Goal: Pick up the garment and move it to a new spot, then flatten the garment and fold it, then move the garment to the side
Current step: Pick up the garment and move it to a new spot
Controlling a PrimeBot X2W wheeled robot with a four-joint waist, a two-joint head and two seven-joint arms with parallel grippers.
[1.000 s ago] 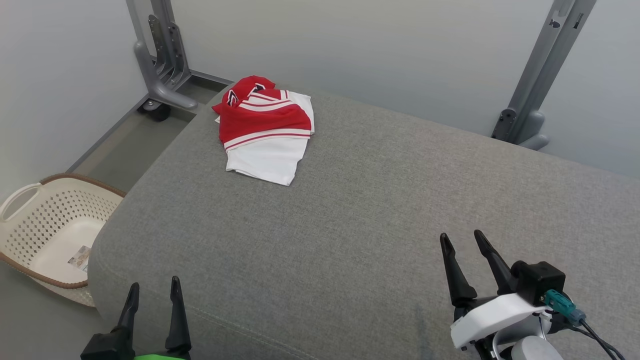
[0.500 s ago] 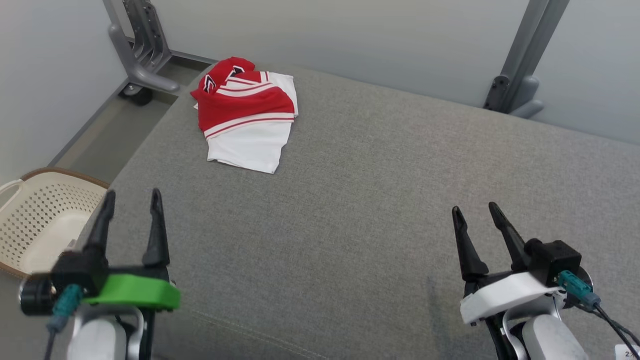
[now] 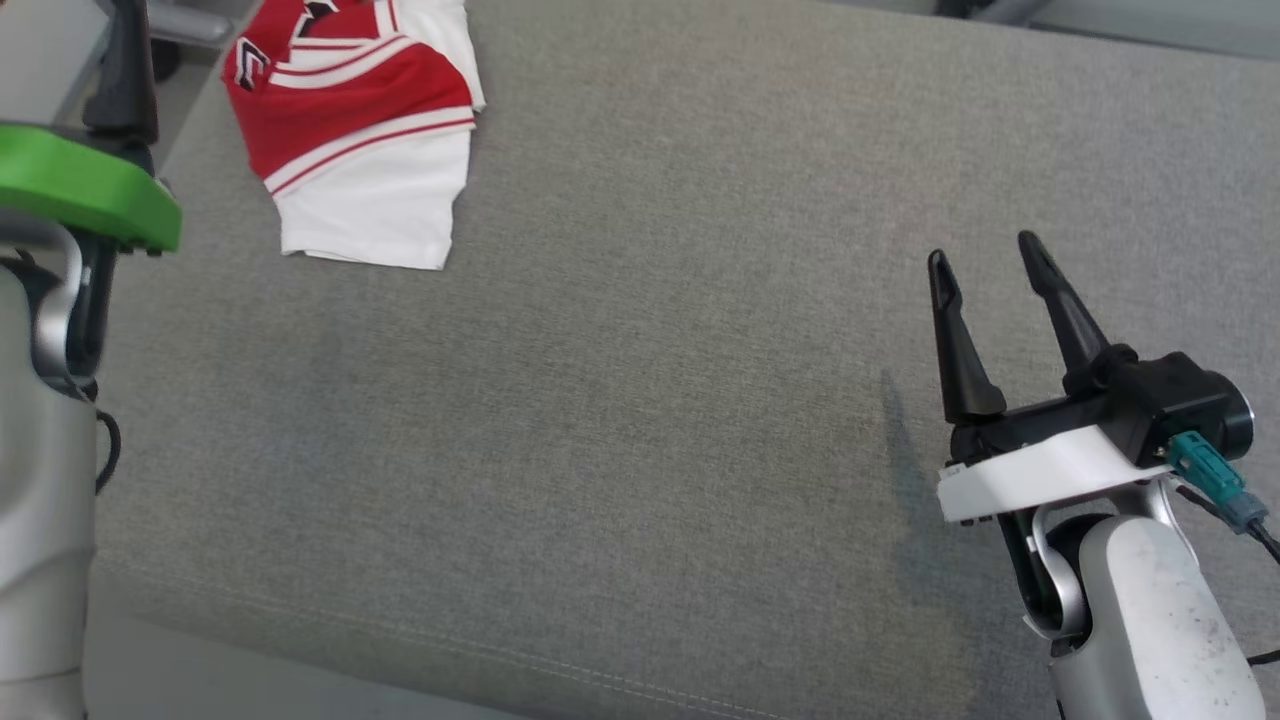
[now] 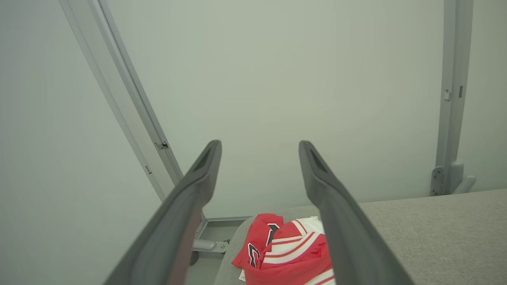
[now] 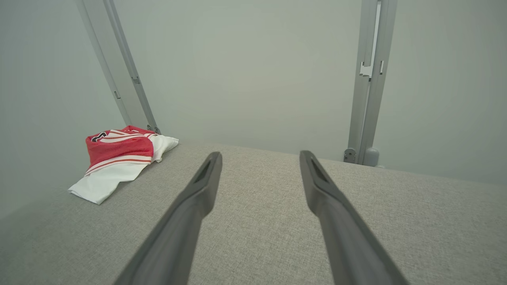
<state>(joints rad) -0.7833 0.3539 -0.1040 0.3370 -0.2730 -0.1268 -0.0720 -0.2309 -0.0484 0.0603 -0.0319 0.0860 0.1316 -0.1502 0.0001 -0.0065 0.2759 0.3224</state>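
Observation:
The garment, a red and white jersey with black lettering, lies bunched at the far left corner of the grey cushioned surface. My left gripper is open and held above the cushion's left edge, with the garment low between its fingers and some way ahead. Its green wrist mount sits left of the garment. My right gripper is open and empty over the right part of the cushion, far from the garment.
Grey metal frame posts stand against the pale wall behind the cushion. The cushion's front seam runs near the bottom of the head view. Floor shows past the far left corner.
The head camera has tilted down and the whole picture has shifted. My left arm has risen and reached forward along the left edge. The right gripper stays open and has advanced a little.

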